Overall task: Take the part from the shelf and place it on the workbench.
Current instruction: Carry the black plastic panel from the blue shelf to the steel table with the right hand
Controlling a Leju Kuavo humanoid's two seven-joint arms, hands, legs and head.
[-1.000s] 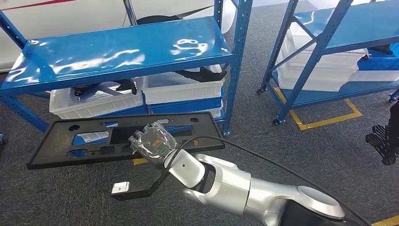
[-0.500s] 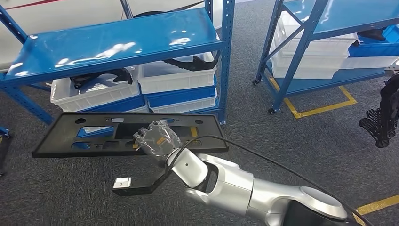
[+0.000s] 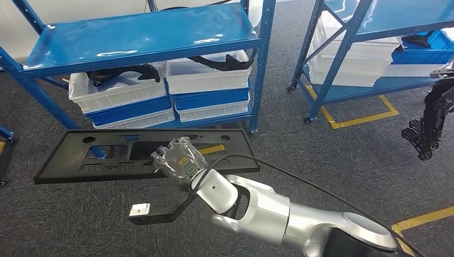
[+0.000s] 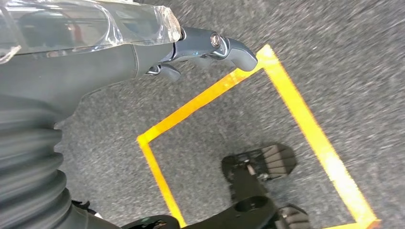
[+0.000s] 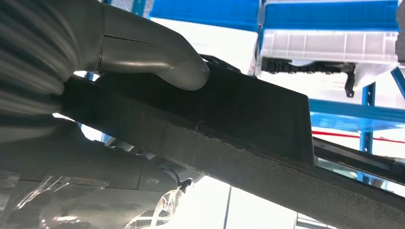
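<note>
Your right hand [image 3: 179, 162] grips the part [image 3: 107, 155], a long flat black panel with cut-out holes, held roughly level above the grey carpet floor [image 3: 332, 160]; in the right wrist view the thumb [image 5: 157, 55] presses on one face of the panel while the darker fingers lie against the other face. From the hand, the panel runs out toward 9 o'clock, and its far long edge faces the blue shelf [image 3: 139, 37] at 12 o'clock, apart from the shelf's front upright. Under that shelf's upper deck sit white and blue bins [image 3: 209, 88], some holding dark parts. A second blue shelf [image 3: 364, 32] stands at 2 o'clock with stacked white bins [image 3: 348, 67] on its low deck; between the two shelves runs an aisle of carpet. Yellow floor tape [image 3: 364, 115] marks a box beneath the second shelf. A black cable [image 3: 300, 179] loops from the wrist across the forearm. Your left hand [image 4: 143, 43] hangs over the carpet and yellow tape, its fingers [image 4: 229, 47] curled with nothing in them; it is open. A label on the back of the right hand is too small to read.
</note>
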